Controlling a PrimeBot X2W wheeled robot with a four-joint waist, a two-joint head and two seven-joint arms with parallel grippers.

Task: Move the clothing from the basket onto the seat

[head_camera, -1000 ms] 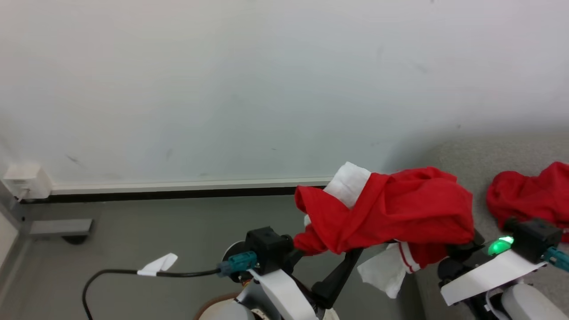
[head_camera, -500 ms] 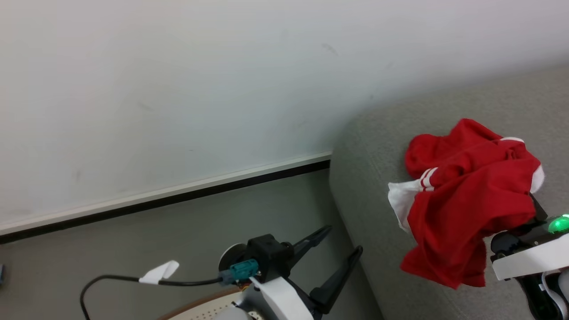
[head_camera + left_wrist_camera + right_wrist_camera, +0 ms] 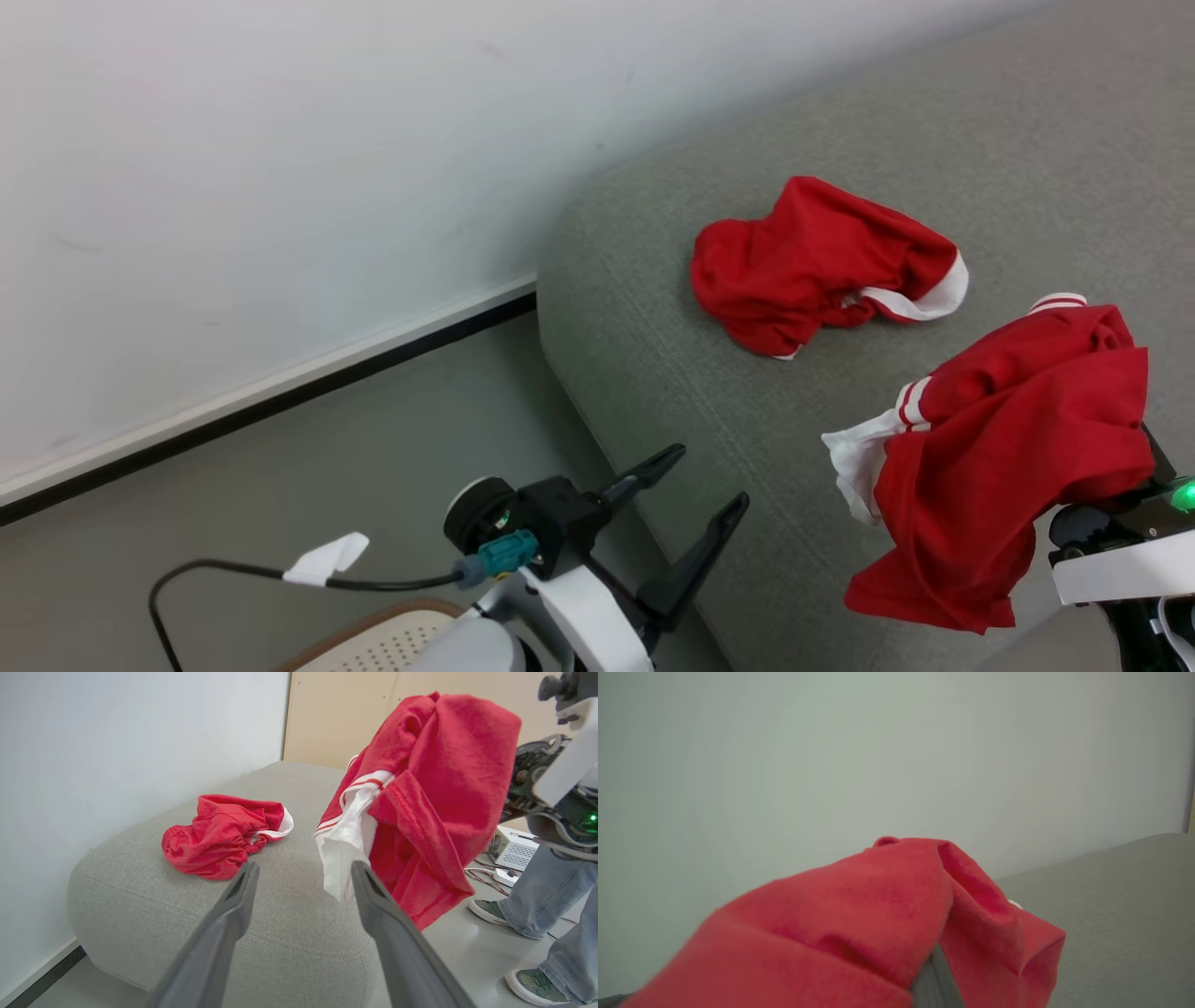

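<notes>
Leftmost, basket [image 3: 373, 639]: brown rim and perforated side at near left
Left gripper [image 3: 709, 476]: fingers wide apart, empty, beside seat's near edge
Seat [image 3: 934, 121]: grey, a red garment [image 3: 812, 261] lying on it
Clothing [image 3: 1008, 467]: right, hanging in air near seat
Right gripper [image 3: 931, 982]: clamped on clothing

A robot test lab: bare white wall [image 3: 280, 187], plain grey floor [image 3: 327, 485], a white electronics box [image 3: 511, 847] with loose cables [image 3: 479, 875] beyond the seat [image 3: 140, 896].
</notes>
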